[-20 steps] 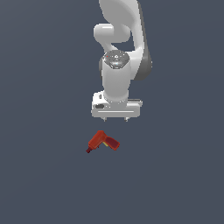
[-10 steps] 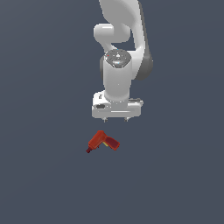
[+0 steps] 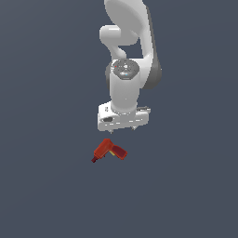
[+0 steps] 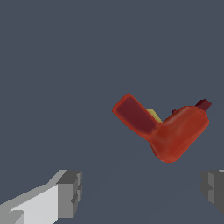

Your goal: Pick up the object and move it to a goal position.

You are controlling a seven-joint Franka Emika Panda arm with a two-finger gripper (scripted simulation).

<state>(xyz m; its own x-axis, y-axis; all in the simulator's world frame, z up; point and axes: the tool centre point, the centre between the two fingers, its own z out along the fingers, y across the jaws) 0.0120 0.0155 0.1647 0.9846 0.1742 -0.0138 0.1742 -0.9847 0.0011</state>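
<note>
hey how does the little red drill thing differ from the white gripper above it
Colour: the drill-shaped object is red-orange with a dark tip, while the gripper is white with grey finger pads.
Width: the object is narrower than the gripper.
Pose: the object lies on the dark surface, its handle angled off its body; the gripper hangs above it, jaws open, touching nothing.
</note>
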